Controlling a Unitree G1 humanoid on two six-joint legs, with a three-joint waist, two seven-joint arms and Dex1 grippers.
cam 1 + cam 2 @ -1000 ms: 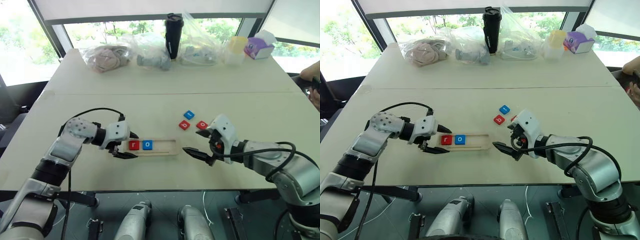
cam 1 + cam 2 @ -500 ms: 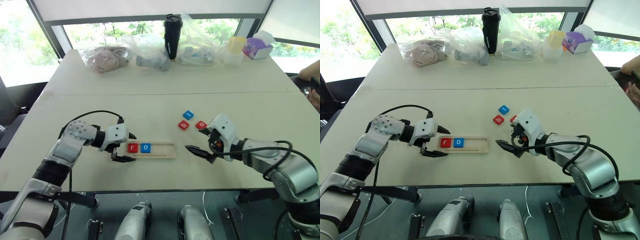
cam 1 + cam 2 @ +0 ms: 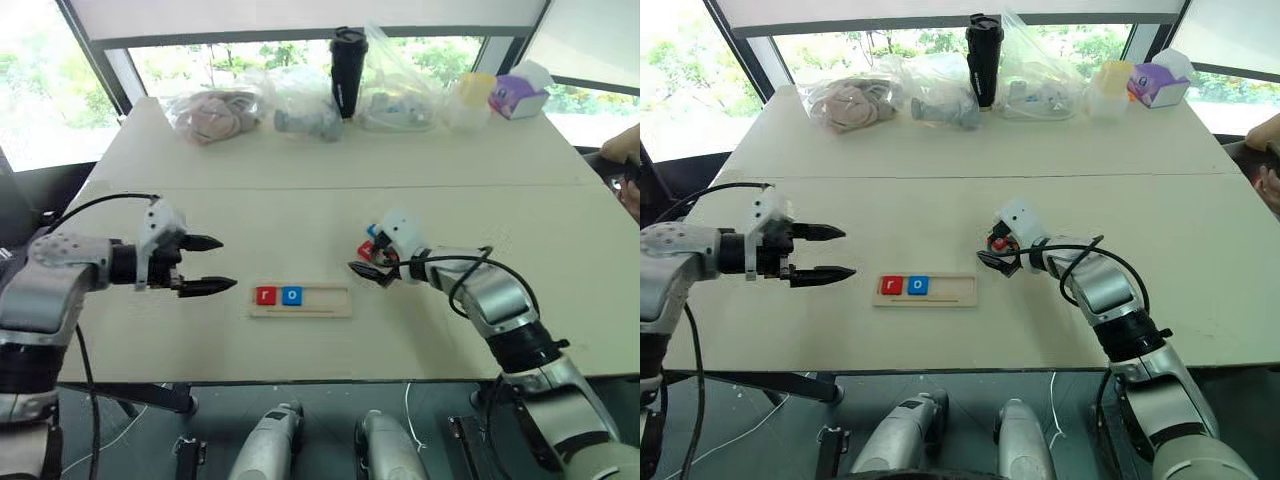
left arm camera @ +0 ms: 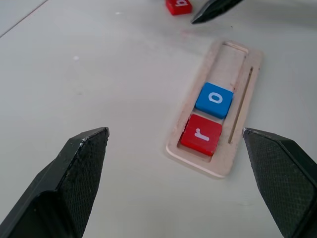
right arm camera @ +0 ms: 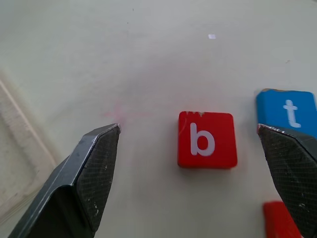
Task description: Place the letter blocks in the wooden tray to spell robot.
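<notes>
Right wrist view: you've got the red b tile [image 5: 206,140] flat on the tabletop [image 3: 300,205], between the spread fingers of the right end effector [image 3: 365,265], not touched. The blue t tile [image 5: 289,111] sits just beside it and a red tile [image 5: 280,218], letter hidden, is close too. Risk: closing here, your far finger could clip the t or the other red tile and shove or pick up both; a tilted b could also catch on the tray rim. The wooden tray [image 3: 300,300] lies near the front edge, holding the red r tile [image 3: 266,295] and blue o tile [image 3: 291,295] slightly apart at its left end. The left end effector [image 3: 208,265] is spread, holding nothing, apart from the tray's left end.

Count: five tiles, two in the tray, three loose; one tray; three slots free.
</notes>
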